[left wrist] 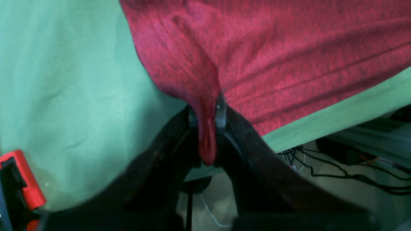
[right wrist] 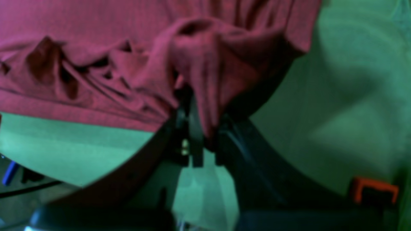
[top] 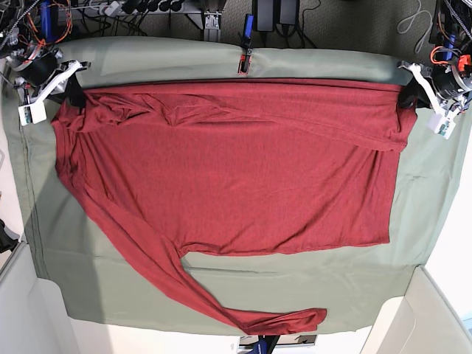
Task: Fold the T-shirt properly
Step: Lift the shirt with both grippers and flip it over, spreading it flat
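A: Start on the left of the base view. Why is the right gripper (top: 71, 94) sitting at the far-left corner of the table (top: 44, 243)?

B: It's clamped shut on a bunch of the T-shirt (top: 228, 169) near its shoulder end. The right wrist view shows red cloth pinched between the jaws, with crumpled folds trailing off beside them.

A: And the shirt itself?

B: Spread across the green-covered table, its upper edge along the far edge, a long sleeve (top: 221, 302) trailing towards the near edge. The top band looks doubled over, so I'd judge a lengthwise fold is under way.

A: Then the far-right corner?

B: The left gripper (top: 408, 96) is closed on the shirt's other end; the left wrist view has a tongue of fabric nipped between its fingers (left wrist: 221, 110). Holding both ends probably keeps that edge taut and straight.
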{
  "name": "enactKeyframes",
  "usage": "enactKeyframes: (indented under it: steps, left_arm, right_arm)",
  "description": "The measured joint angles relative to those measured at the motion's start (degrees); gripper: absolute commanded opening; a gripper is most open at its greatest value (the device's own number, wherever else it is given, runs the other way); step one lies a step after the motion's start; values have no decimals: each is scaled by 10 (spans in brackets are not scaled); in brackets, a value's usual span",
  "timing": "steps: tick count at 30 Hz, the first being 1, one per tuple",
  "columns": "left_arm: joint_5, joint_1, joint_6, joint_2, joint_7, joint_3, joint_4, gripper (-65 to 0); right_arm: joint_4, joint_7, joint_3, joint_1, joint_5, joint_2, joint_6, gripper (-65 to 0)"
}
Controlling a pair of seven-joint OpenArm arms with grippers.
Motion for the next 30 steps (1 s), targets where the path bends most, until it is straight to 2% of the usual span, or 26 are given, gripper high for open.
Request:
enactKeyframes:
  steps: [10, 11, 13, 15, 16, 18, 19, 23, 27, 30]
  left_arm:
    - [-4, 2, 0, 4, 0, 0, -10, -646]
    - [-7, 2, 0, 5, 0, 0, -14, -646]
    - [-11, 5, 0, 6, 0, 0, -21, -636]
    - [-10, 9, 0, 6, 0, 0, -24, -549]
    - [-8, 10, 0, 7, 1, 0, -26, -494]
    - [-7, 11, 0, 6, 4, 0, -27, -400]
    - [-7, 11, 0, 6, 5, 0, -27, -379]
    - [-43, 11, 0, 5, 43, 0, -27, -376]
    - [-104, 11, 0, 5, 45, -4, -27, -376]
    - [-136, 10, 0, 5, 48, -35, -26, -376]
  right_arm:
    - [-13, 11, 0, 0, -12, 0, 0, -650]
    - [-19, 12, 0, 0, -12, 0, 0, -622]
    - [-31, 13, 0, 0, -14, 0, 0, -502]
    - [-38, 13, 0, 0, -19, 0, -2, -410]
    - [-38, 13, 0, 0, -19, 0, -3, -392]
    - [-38, 13, 1, 0, -19, 2, -6, -391]
    - [-38, 13, 1, 1, -19, 2, -6, -391]
    - [-32, 13, 8, 3, -18, 2, -6, -391]
    - [-4, 11, 35, 3, -12, 2, -7, -391]
    - [14, 13, 60, 3, -1, 2, -7, -391]
